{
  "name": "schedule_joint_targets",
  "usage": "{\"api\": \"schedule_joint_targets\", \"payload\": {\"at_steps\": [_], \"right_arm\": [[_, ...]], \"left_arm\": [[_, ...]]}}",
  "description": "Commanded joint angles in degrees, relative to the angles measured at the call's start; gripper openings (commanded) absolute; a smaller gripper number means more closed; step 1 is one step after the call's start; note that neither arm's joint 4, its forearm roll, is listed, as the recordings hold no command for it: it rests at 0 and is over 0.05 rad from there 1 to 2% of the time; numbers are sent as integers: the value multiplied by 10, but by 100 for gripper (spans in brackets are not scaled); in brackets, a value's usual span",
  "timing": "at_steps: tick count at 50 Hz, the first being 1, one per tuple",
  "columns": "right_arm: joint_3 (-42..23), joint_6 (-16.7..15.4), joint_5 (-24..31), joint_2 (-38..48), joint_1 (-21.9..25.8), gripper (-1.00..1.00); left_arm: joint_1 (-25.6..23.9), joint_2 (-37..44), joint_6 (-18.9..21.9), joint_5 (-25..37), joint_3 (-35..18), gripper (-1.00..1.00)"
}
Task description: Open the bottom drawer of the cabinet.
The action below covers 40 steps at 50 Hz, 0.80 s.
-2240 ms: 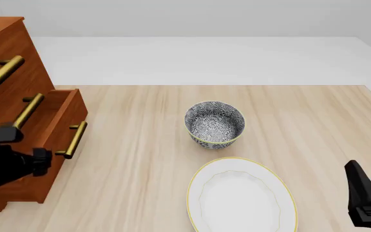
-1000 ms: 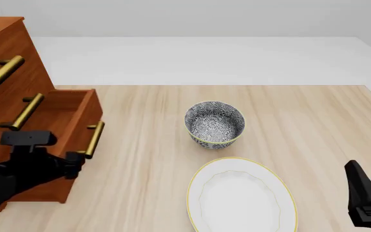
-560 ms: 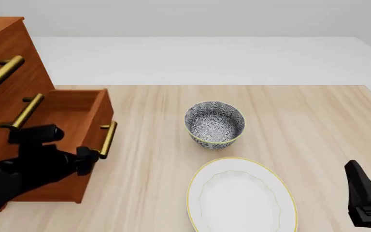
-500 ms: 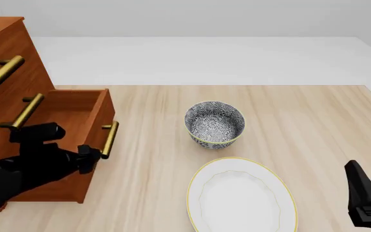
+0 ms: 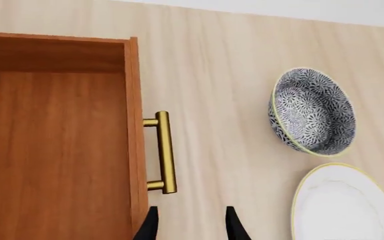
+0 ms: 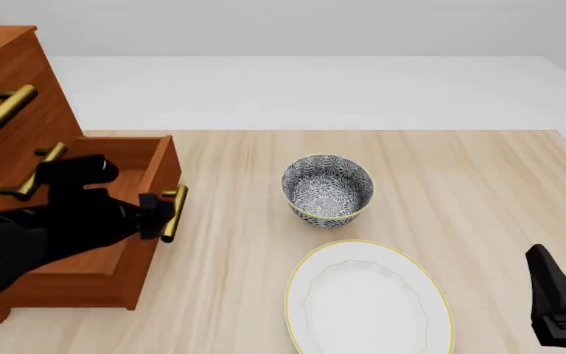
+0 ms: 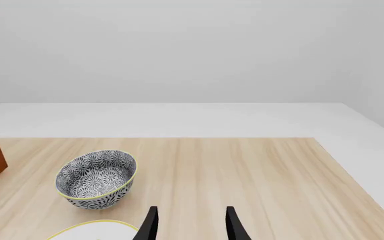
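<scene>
Reddish-brown wood on the cabinet [image 6: 12, 74], well to the left of the bowl [image 6: 327, 189], with three drawers one over another. Lowest of them, the bottom drawer [image 6: 116, 158], pulled out toward the bowl, its plain wooden box open on top. Front of that drawer turned to the bowl, with a brass handle [image 6: 175, 214] on it. Two more brass handles higher up on the cabinet, farther left of the bowl, the middle one partly hidden behind the black arm.

Left of the bowl too, the left gripper [image 6: 155, 210], right up at the drawer's handle in the front view. Seen from the left wrist, left gripper [image 5: 190, 222] spread wide, with nothing between its two black fingers [image 5: 150, 225]. In that view, the handle [image 5: 165, 152] just beyond the fingers and not pinched, with a small gap of table between. Same view: drawer [image 5: 58, 150] on one side, bowl [image 5: 312, 112] on the other.

Blue-and-white pattern all over the bowl, with a thin yellow rim. Just in front of the bowl, a white plate [image 6: 367, 299] with a yellow edge, near it but not touching. Both set on the pale wooden table [image 6: 460, 184].

Well to the right of the bowl and nearer the camera, the right gripper [image 6: 558, 310], holding nothing. From the right wrist, right gripper [image 7: 190, 222] spread open as well, with the bowl [image 7: 96, 177] ahead and a bit of the plate [image 7: 92, 231] beside it
</scene>
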Motion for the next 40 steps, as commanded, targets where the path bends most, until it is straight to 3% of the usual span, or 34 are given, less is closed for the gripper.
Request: {"api": "schedule_joint_targets", "payload": {"at_steps": [1,6,10,11,19,24,40], "right_arm": [[0,0,0,0,0,100],[0,0,0,0,0,100],[0,0,0,0,0,100],[0,0,0,0,0,100],[0,0,0,0,0,100],[0,0,0,0,0,100],[0,0,0,0,0,100]], "left_arm": [[-24,11,-4,6,-23,100],[-29,13,-12,6,-29,100],[-54,1,-41,9,-33,100],[-71,-11,-63,10,-33,100],[-72,-39,-30,52,-72,100],[-96,-78,-35,86,-99,100],[-96,-148,-37,125,-107,100]]}}
